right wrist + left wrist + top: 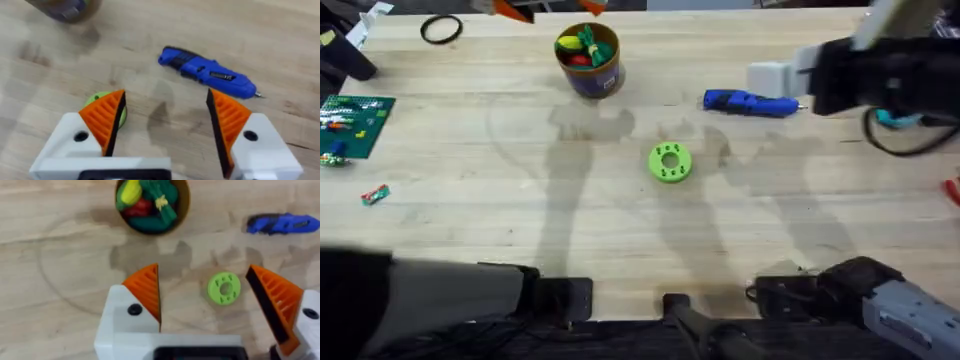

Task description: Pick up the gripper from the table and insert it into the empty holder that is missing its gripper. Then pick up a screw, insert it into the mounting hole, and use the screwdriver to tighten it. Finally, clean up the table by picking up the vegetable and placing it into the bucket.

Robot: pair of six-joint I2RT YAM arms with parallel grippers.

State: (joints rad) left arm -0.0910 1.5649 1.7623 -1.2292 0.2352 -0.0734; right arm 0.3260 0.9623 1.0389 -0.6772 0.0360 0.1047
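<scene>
Screwdriver [750, 102] is lying flat on the pale wood-grain table [520, 190], stubby blue plastic with a silver tip, well right of the bucket [588, 60]. That bucket's a round tan cup with a dark lower band, stuffed with glossy toy veggies [147, 202]. Flat green disc [670, 162] with holes sits between them, nearer the arms. Left gripper [205, 300] and right gripper [165, 117] both hover spread wide, ribbed orange pads [105, 117] gripping nothing.
</scene>
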